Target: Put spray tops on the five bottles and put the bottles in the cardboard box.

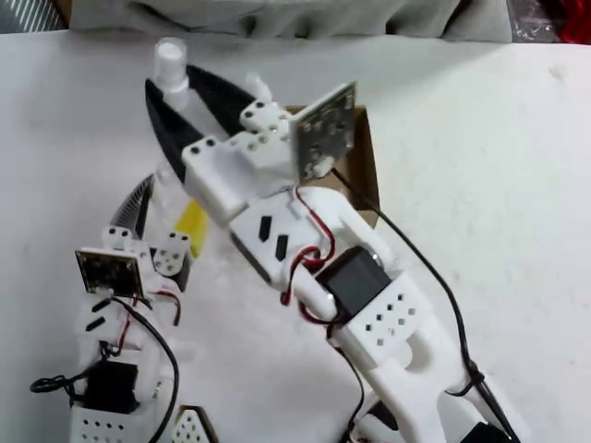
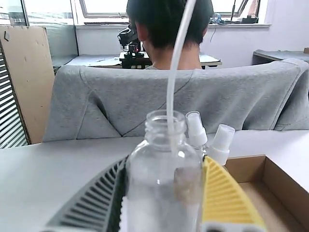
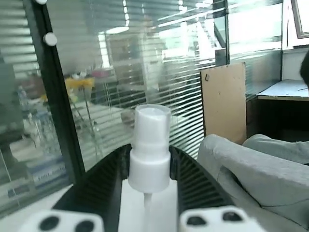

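- Left hand (image 2: 165, 164) clenched on a clear, round bottle (image 2: 164, 193) between ribbed grey and yellow fingers (image 2: 96, 205).
- Right hand (image 3: 149, 151) grips a white plastic spray top (image 3: 150, 140) in smooth black fingers (image 3: 193, 183); its thin tube (image 2: 175, 63) dips into that bottle's mouth.

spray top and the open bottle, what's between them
Just the spray top's own thin dip tube, reaching down into the open bottle's mouth, as the left wrist view shows.

The white table (image 1: 499, 148) carries an open cardboard box (image 1: 366, 171), which sits flat on its top. Pale tabletop shows beyond the box, to either side of it, and nearer than it.
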`<state>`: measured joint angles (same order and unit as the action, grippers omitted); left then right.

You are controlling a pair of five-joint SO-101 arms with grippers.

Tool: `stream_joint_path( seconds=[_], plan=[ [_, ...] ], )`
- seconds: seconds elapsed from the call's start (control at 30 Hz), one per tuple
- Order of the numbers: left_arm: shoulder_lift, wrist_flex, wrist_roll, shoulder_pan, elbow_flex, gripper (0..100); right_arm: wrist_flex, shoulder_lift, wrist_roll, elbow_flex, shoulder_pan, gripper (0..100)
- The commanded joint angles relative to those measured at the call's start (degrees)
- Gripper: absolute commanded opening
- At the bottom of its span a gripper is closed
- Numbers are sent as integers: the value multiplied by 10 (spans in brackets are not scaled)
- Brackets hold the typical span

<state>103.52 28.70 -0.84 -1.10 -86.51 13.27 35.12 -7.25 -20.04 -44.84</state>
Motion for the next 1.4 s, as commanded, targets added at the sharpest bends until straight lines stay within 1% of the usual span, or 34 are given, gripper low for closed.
stream_joint_path(
  seconds=[0.0, 0.1, 0.17, 0.23, 0.3, 0.33, 0.4, 0.5, 0.67, 1.0, 1.07, 1.2, 1.27, 1.37],
  plan=[
    [10, -16, 5, -7, 4, 20, 26, 2, 67, 13, -25, 14],
    [10, -15, 5, -7, 4, 20, 55, 2, 111, 14, -47, 15],
    [10, -15, 5, -7, 2, 20, 65, 2, 119, 14, -55, 23],
    [10, -15, 5, -7, 2, 20, 79, 2, 120, 19, -58, 73],
    [10, -15, 5, -7, 2, 20, 119, 0, 117, 40, -58, 125],
    [10, -15, 5, -7, 2, 20, 141, -5, 117, 54, -58, 135],
    [10, -15, 5, -7, 2, 20, 182, -20, 113, 85, -57, 123],
    [10, -15, 5, -7, 2, 20, 212, -45, 84, 121, -54, 73],
    [10, -15, 5, -6, 2, 20, 225, -61, 83, 139, -54, 25],
    [9, -4, 5, -7, 2, 20, 235, -61, 84, 164, -20, 15],
    [9, -4, 5, -6, 2, 20, 269, -59, 84, 174, -20, 15],
    [7, 1, 4, -7, 2, 20, 395, -43, 84, 218, -16, 15],
    [7, 13, -15, -7, 4, 20, 452, -27, 89, 225, -10, 15],
    [7, 18, -34, -7, 5, 20, 534, 1, 119, 223, -8, 15]
  ],
)
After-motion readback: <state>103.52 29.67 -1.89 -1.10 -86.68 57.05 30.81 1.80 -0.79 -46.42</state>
